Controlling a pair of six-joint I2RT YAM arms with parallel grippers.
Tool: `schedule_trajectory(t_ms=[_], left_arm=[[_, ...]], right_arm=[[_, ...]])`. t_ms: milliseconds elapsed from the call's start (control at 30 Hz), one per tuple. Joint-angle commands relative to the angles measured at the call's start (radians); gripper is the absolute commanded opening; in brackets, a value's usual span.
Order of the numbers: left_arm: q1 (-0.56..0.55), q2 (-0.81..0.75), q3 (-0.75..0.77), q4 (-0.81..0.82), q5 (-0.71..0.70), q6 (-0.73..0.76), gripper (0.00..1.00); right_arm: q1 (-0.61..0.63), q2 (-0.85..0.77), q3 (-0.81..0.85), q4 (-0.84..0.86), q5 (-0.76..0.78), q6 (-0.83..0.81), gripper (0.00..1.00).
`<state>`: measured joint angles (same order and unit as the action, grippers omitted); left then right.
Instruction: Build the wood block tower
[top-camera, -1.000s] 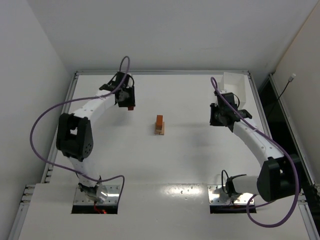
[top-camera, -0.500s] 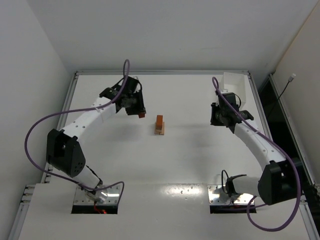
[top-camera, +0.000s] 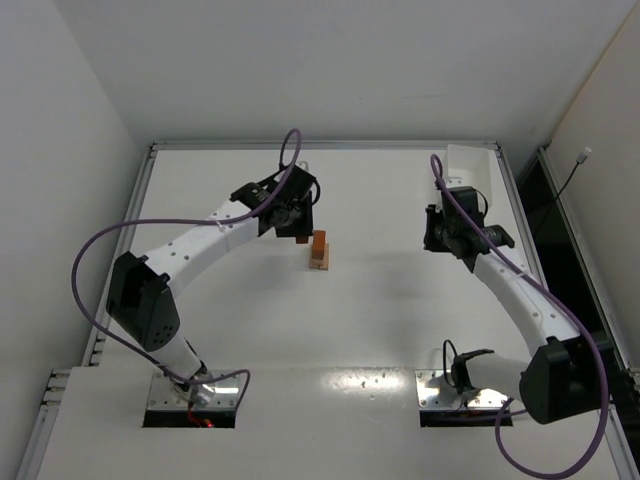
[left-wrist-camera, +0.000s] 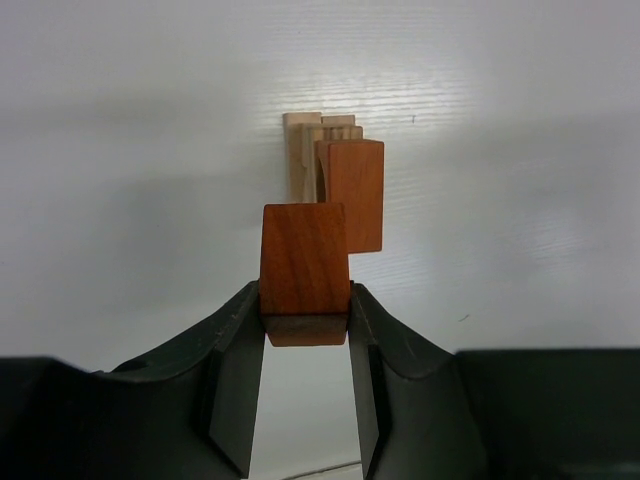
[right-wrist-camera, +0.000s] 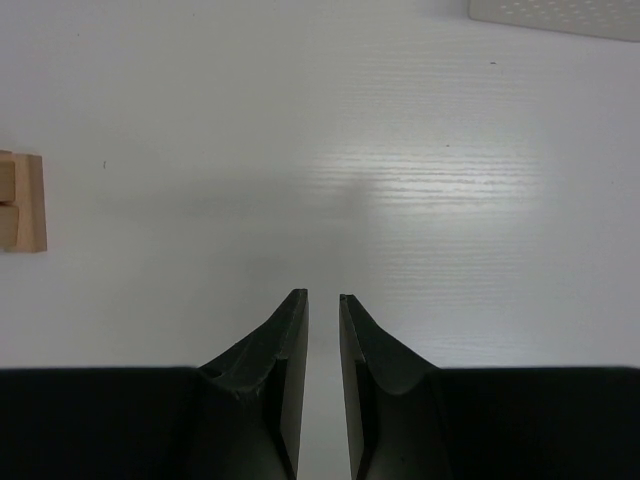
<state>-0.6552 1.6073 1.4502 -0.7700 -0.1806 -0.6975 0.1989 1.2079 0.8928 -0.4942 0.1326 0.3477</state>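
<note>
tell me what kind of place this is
Probably a robotics lab test cell: a left arm and right arm bolted to a white table, white walls enclosing it, a small block tower.

Two reddish-orange blocks are present: a held block (left-wrist-camera: 305, 260) and a stacked block (left-wrist-camera: 357, 195). One tower (top-camera: 319, 260) and one white box (top-camera: 470, 172) are present.

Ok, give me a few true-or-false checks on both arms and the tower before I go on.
The left fingers grip a reddish block. True.
The right fingers hold a block. False: they are empty, with a narrow gap between them.
The held block rests on the tower. False: it is in the fingers, just left of the tower.
The tower's top piece is reddish-orange. True.
</note>
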Motion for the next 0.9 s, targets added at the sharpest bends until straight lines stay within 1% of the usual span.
schedule_trajectory(t_ms=[0,200,300,433,867], left_arm=[[-0.021,0.034,0.056,0.031,-0.046,-0.01,0.0],[-0.031,0.104,0.116,0.04,-0.068,0.0,0.0],[-0.052,0.124,0.136,0.04,-0.08,0.0,0.0],[-0.072,0.135,0.127,0.04,-0.08,0.0,0.0],[-0.072,0.175,0.108,0.049,-0.089,0.0,0.0]], right_arm=[[-0.003,-0.034,-0.012,0.016,0.021,0.007,0.16],[-0.033,-0.044,-0.021,0.016,0.021,0.007,0.16],[-0.044,-0.053,-0.022,0.016,0.021,0.007,0.16],[-0.053,-0.062,-0.031,0.016,0.012,0.007,0.16],[-0.072,-0.08,-0.049,0.006,0.002,0.007,0.16]])
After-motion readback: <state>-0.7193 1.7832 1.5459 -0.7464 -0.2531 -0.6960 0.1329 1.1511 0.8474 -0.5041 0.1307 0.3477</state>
